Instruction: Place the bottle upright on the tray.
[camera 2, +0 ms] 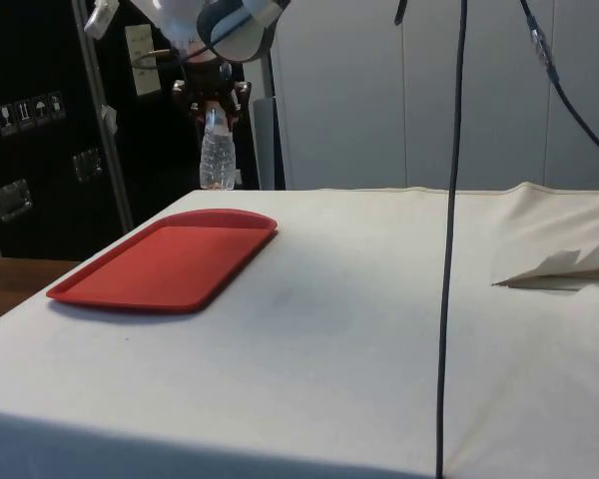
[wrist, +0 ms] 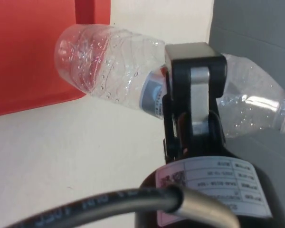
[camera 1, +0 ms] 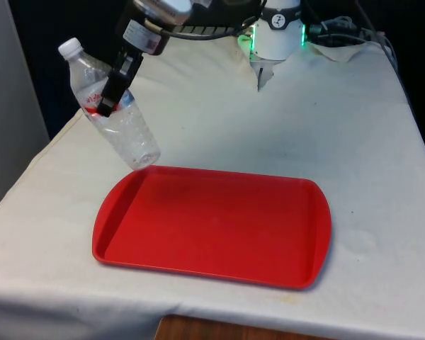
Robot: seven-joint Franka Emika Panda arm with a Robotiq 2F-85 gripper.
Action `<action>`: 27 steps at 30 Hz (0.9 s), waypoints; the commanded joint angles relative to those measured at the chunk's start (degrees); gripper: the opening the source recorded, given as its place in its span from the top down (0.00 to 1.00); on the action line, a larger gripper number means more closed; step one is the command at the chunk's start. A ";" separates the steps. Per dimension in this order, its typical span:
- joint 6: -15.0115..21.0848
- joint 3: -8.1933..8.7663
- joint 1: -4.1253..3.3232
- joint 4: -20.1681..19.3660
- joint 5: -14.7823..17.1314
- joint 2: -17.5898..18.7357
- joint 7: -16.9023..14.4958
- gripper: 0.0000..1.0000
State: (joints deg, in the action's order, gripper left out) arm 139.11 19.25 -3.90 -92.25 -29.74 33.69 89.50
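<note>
The tabletop [camera 1: 368, 142], covered by a white cloth, carries a red tray [camera 1: 212, 227] that sits flat near the edge farthest from the robot, toward the front view's left. The tray shows again in the side view [camera 2: 165, 264] as a shallow rimmed rectangle with rounded corners, and its red surface appears in the wrist view [wrist: 28, 52] behind the bottle's base.

A clear plastic bottle [camera 1: 124, 127] hangs in the air just beyond the tray's far corner on the front view's left, its base low and close above the tray's rim without touching it. The bottle is tilted, the white cap leaning up and away from the tray toward the front view's left, the base pointing down toward the tray. In the side view the bottle [camera 2: 217, 160] hangs above the tray's far end, clear of the cloth. It is empty-looking, with droplets inside, and bears a label with red and blue around its middle.

The black pincer [camera 1: 113, 88] is clamped across the bottle's middle at the label, cap above it and base below. In the wrist view the pincer [wrist: 192, 102] grips the bottle [wrist: 109, 66] crosswise, one finger [wrist: 199, 99] lying over the label.
</note>
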 commanded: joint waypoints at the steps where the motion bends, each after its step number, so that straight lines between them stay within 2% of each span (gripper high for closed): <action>1: -0.46 0.63 -0.63 0.57 -1.26 0.34 1.32 0.97; 2: -0.29 0.00 -0.11 0.11 -0.57 0.00 0.29 0.97; 3: -0.69 0.57 -0.69 0.69 -1.72 0.40 1.60 0.97; 4: -1.20 0.57 -0.92 0.92 -2.69 0.46 2.12 0.97; 10: -2.64 0.46 -1.38 1.60 -5.39 0.69 3.67 0.97; 11: -2.46 -0.06 -0.92 1.09 -4.93 0.29 2.81 0.97; 12: -2.92 0.46 -1.49 1.72 -5.84 0.74 3.90 0.97; 20: -5.90 0.00 -2.06 3.27 -10.08 1.26 6.19 0.97; 21: -5.90 -0.46 -1.66 2.98 -9.80 1.03 5.50 0.97; 22: -6.30 -0.06 -2.18 3.44 -10.54 1.32 6.42 0.97; 27: -8.48 -1.15 -2.58 4.35 -13.29 1.49 7.96 0.97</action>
State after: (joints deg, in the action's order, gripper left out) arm 131.38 17.99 -5.84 -88.46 -41.88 34.78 96.26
